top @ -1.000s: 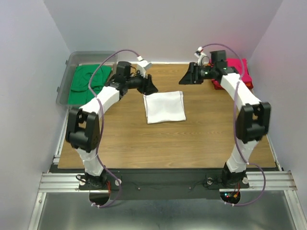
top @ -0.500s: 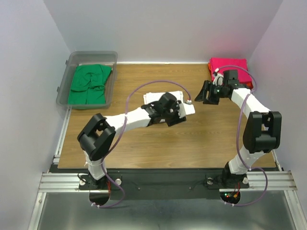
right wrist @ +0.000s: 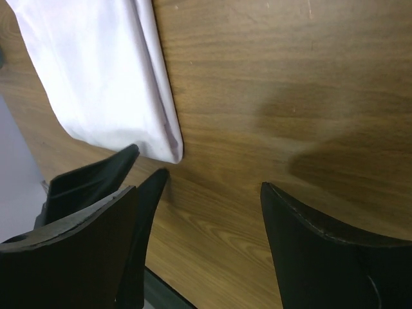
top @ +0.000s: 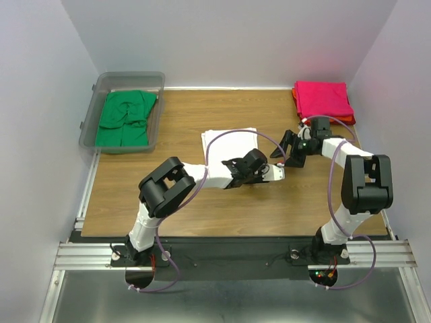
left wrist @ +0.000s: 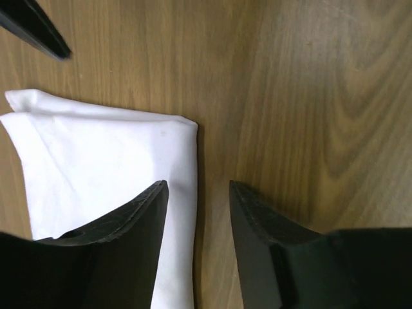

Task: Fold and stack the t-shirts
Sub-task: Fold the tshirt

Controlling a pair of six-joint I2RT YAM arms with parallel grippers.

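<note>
A folded white t-shirt [top: 225,140] lies mid-table. My left gripper [top: 261,168] is low at its near right corner and stands open: in the left wrist view [left wrist: 198,187] one finger is over the white cloth [left wrist: 96,167], the other over bare wood, straddling the edge without pinching it. My right gripper [top: 283,153] hovers just right of the shirt, nearer its far right corner, open wide over wood [right wrist: 198,190], with the shirt's corner [right wrist: 96,71] ahead of it. A magenta pink t-shirt [top: 323,97] lies folded on a red-orange one [top: 347,120] at the far right. A green t-shirt [top: 124,118] sits in the bin.
The clear grey plastic bin [top: 91,111] stands at the far left corner. The two grippers are close together, and the left gripper's fingers [right wrist: 96,177] show in the right wrist view. Walls close in the table on three sides.
The left arm swung from the shirt's far left corner across to its near right corner. The right gripper came down from beside the pink stack toward the shirt's right side and opened wider.
</note>
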